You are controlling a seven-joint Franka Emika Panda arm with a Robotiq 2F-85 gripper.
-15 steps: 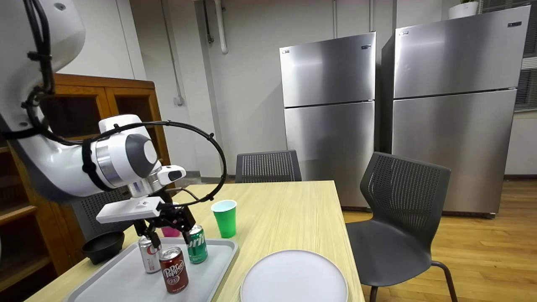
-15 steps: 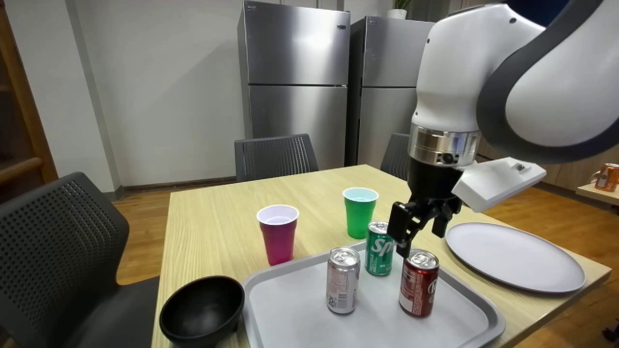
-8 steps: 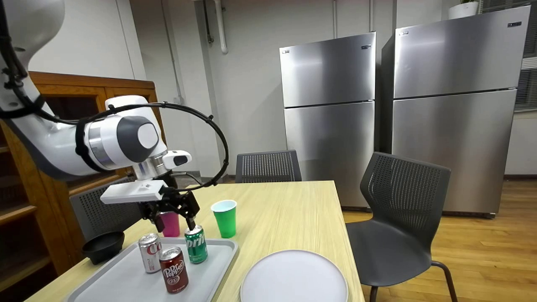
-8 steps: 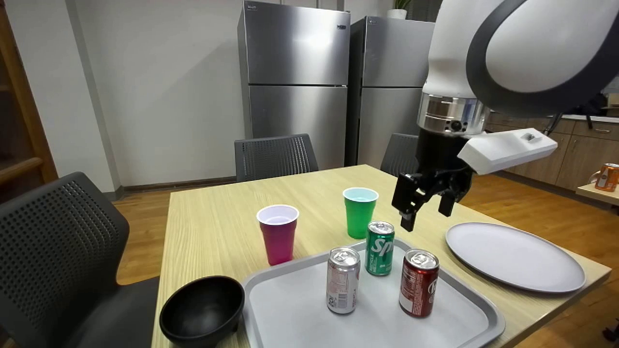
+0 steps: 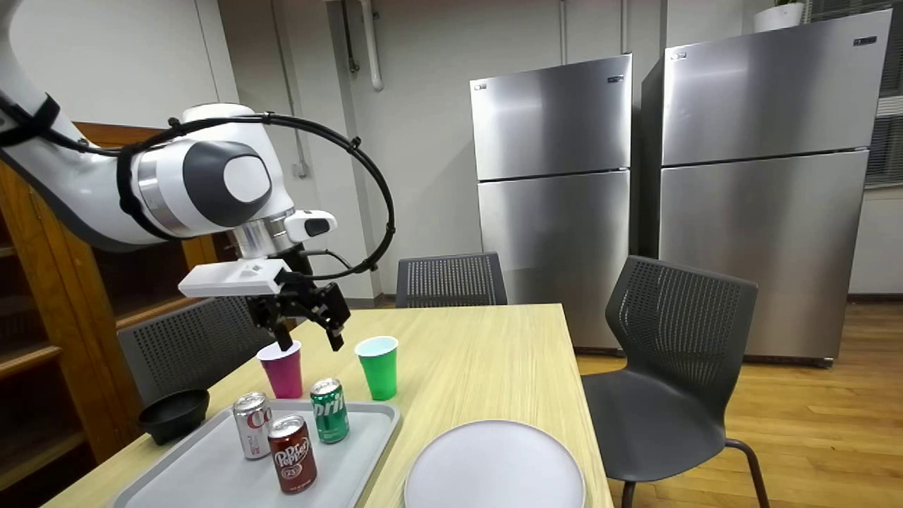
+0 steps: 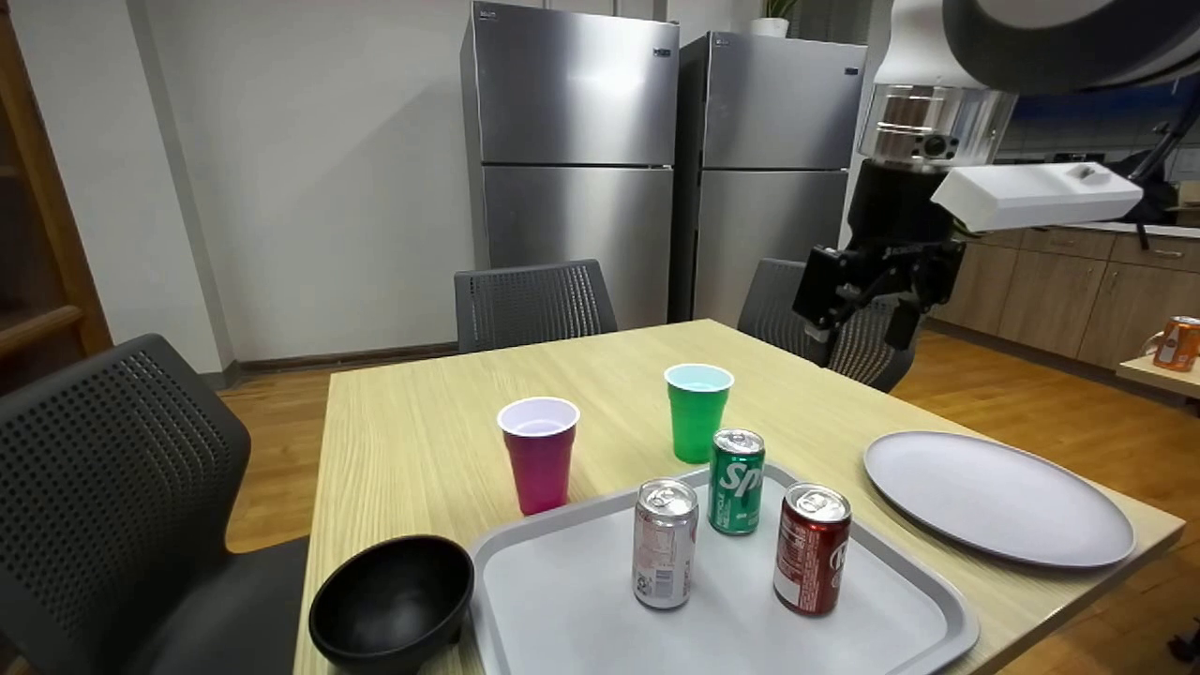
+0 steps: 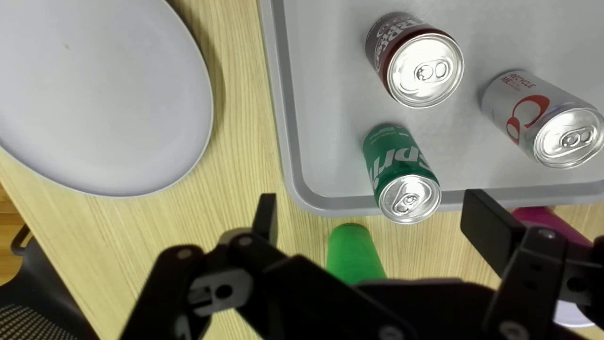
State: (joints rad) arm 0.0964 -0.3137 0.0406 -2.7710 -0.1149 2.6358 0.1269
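Observation:
My gripper (image 5: 310, 341) is open and empty, raised above the table and the grey tray. It also shows in an exterior view (image 6: 862, 339). In the wrist view its fingers (image 7: 373, 217) stand wide apart, with nothing between them. A green Sprite can (image 7: 397, 160), a dark red Dr Pepper can (image 5: 292, 454) and a silver can with red lettering (image 6: 665, 544) stand upright on the grey tray (image 6: 525, 525). A green cup (image 6: 697, 412) and a magenta cup (image 6: 539, 459) stand just behind the tray. The gripper touches none of them.
A round pale plate (image 5: 496, 466) lies beside the tray on the wooden table (image 5: 465, 353). A black bowl (image 6: 392, 600) stands at the tray's other side. Dark chairs (image 5: 670, 395) surround the table. Two steel fridges (image 5: 554, 197) and a wooden cabinet (image 5: 152, 282) stand behind.
My gripper has risen from close above the cans to well above them, staying open and empty. The cans, cups, tray, bowl and plate have not moved.

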